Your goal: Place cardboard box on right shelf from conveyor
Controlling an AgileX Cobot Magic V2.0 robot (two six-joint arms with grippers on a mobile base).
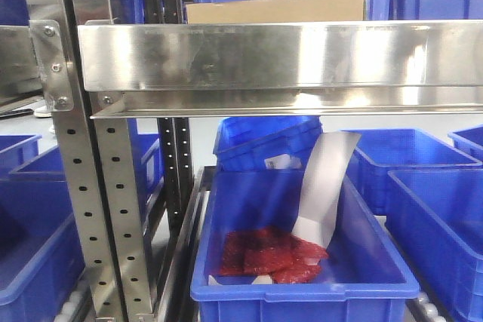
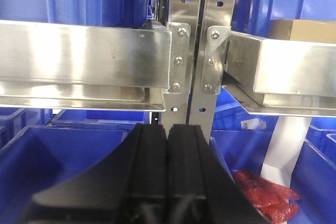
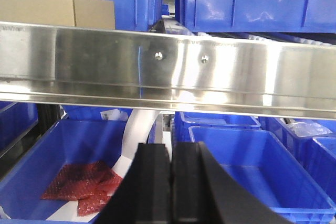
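1. The cardboard box (image 1: 276, 7) sits on the right shelf (image 1: 287, 54), behind its front lip toward the left end.
2. Both tools are clenched on nothing: left gripper (image 2: 168, 169), right gripper (image 3: 171, 182).
3. Placement looks finished (conveyor not in view); to retreat well, I judge both arms should stay below the lip, above the blue bin (image 1: 302, 288).

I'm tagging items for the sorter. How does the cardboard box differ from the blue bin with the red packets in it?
The cardboard box is plain tan; the bin is glossy blue plastic. The box sits up on the steel shelf, mostly hidden behind its front lip; the bin sits below the shelf in full view. The box looks closed, while the bin is open-topped, holding red packets and a white strip. Both are rectangular.
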